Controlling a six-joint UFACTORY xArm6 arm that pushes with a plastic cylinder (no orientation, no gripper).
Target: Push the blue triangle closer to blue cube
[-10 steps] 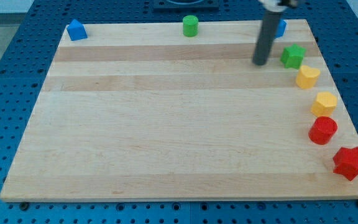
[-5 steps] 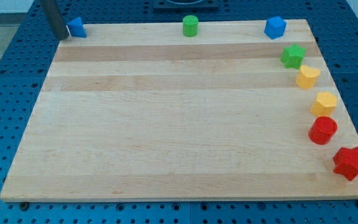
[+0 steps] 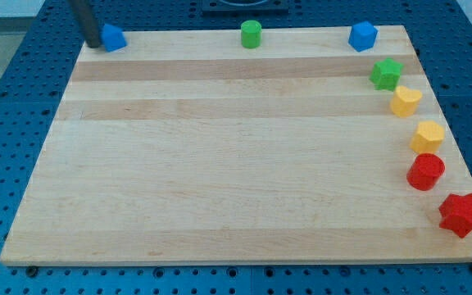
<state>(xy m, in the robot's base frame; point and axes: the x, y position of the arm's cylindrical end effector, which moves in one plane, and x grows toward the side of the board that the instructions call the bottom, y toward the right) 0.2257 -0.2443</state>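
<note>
The blue triangle (image 3: 114, 38) sits at the board's top left corner. My tip (image 3: 93, 44) is right against its left side, touching it. The blue cube (image 3: 362, 36) sits at the board's top right, far from the triangle along the top edge.
A green cylinder (image 3: 251, 34) stands on the top edge between the two blue blocks. Down the right edge lie a green star (image 3: 386, 74), a yellow heart (image 3: 405, 102), a yellow hexagon (image 3: 426, 136), a red cylinder (image 3: 425, 172) and a red star (image 3: 462, 214). The wooden board (image 3: 220, 164) lies on a blue pegboard.
My tip swung from beside the blue cube at the top right to the blue triangle's left side. The triangle has since slid a little to the right.
</note>
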